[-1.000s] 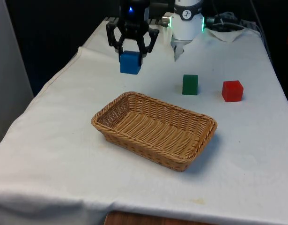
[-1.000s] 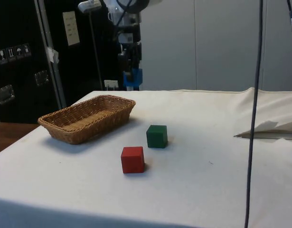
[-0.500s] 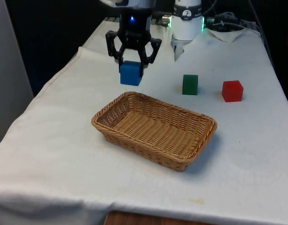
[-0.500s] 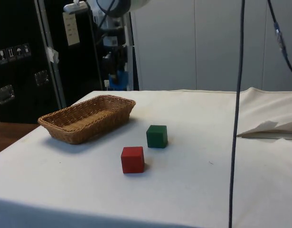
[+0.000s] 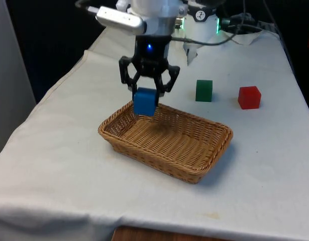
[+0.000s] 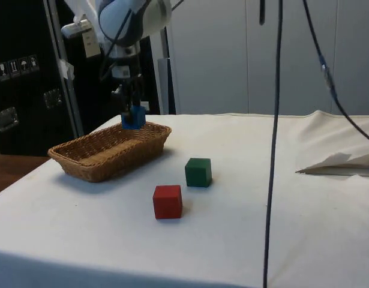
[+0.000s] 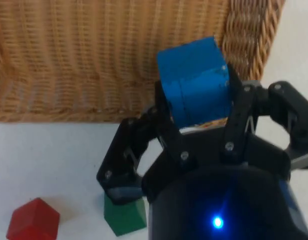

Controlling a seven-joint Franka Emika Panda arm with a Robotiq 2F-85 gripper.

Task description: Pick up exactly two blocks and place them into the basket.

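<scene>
In the front view I have the end effector clenched on the blue block, holding it in the air above the far end of the wicker basket, toward the front view's left. The block hangs clear of the basket's woven floor and casts a faint shadow on it. The basket sits on the counter, long side running diagonally. Beyond it, toward the front view's right, the green block and the red block stand on the white cloth, apart from each other and well clear of the basket's rim.

From the side view I see the end effector pointing straight down with the blue block pinched between its fingers, just above the basket near its far rim. The green block rests on the counter near the basket's end, and the red block sits a little nearer the camera, close to the green one but not touching it.

In the wrist view the fingers grip the blue block on two opposite faces, with the basket weave directly behind it. The green block and the red block lie on the cloth outside the basket's rim.
</scene>
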